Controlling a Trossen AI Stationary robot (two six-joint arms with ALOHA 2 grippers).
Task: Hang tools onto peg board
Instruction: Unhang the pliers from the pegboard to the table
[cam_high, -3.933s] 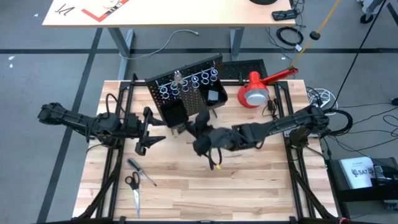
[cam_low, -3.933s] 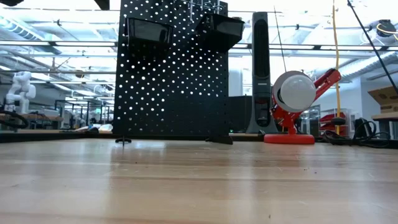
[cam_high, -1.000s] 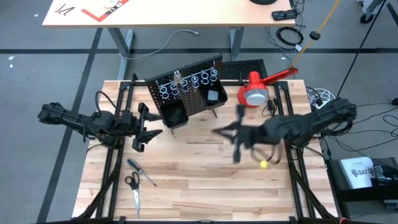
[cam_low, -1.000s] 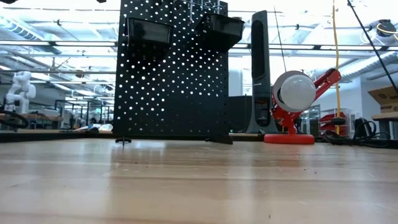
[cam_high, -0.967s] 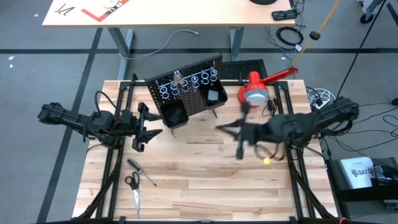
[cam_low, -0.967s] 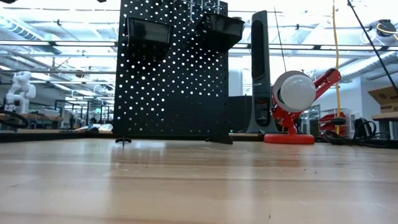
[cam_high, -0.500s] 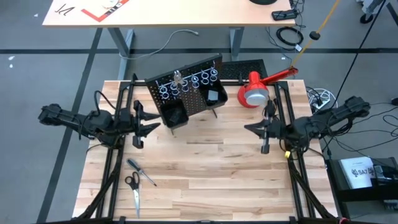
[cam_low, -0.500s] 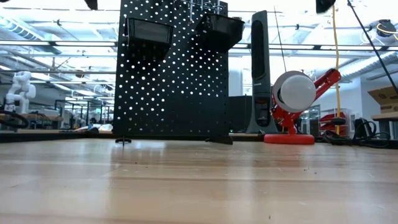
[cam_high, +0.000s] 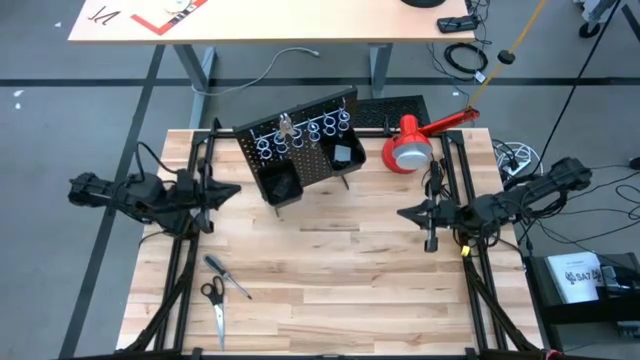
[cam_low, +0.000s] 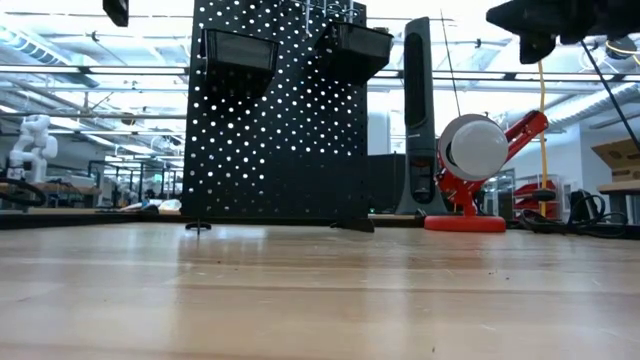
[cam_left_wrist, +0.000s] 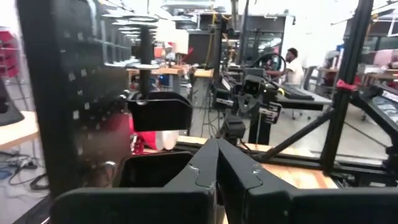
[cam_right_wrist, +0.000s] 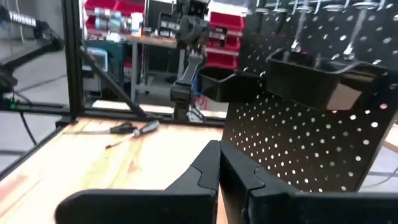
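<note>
Overhead view evenly lit, soft shadows, sharp. Low view backlit: bright ceiling glare at 12 o'clock, peg board (cam_low: 276, 110) silhouetted, near table (cam_low: 320, 300) blurred. Both wrist views soft; left one blown out at 1 o'clock.

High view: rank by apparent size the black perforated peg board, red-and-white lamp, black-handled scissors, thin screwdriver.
Largest to smallest, as seen from above:
1. Black perforated peg board
2. Red-and-white lamp
3. Black-handled scissors and thin screwdriver: look alike in length, so not ranked.
</note>
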